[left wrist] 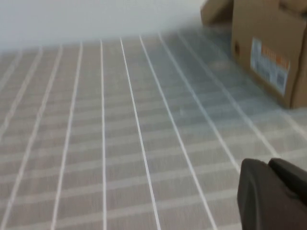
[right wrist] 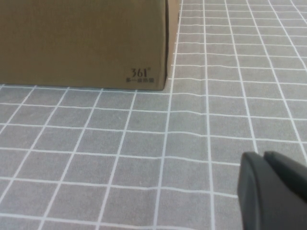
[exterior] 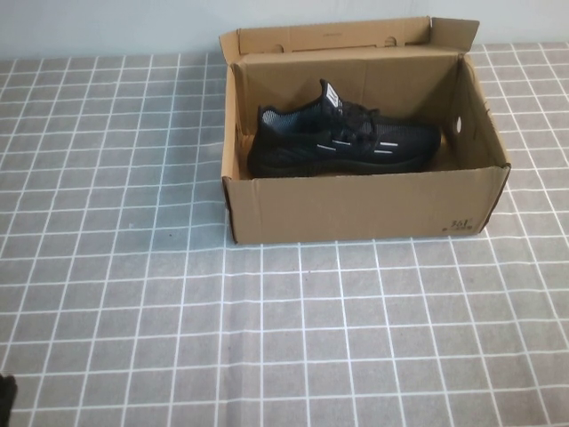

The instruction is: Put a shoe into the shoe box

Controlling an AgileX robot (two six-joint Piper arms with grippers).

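- An open cardboard shoe box (exterior: 356, 209) is seen on the counter (exterior: 133, 294), flaps raised at the far side.
- One black shoe (exterior: 342, 138) is lying inside the shoe box, resting on its sole against the far wall.
- The shoe's long axis runs across the box, left to right; the heel is at the robot's left, the toe toward the right.
- White stripes are noted on the shoe's side.
- A "361" mark (right wrist: 139, 73) is printed on the box's near wall, at its right corner.
- The counter is covered by a grey cloth with a white grid; a pale wall (exterior: 107, 27) stands behind.
- The left gripper (left wrist: 273, 194) is held low over the cloth, well apart from the box; jaws clenched, nothing held.
- The right gripper (right wrist: 273, 191) is held over the cloth near the box's front corner; jaws clenched, empty.
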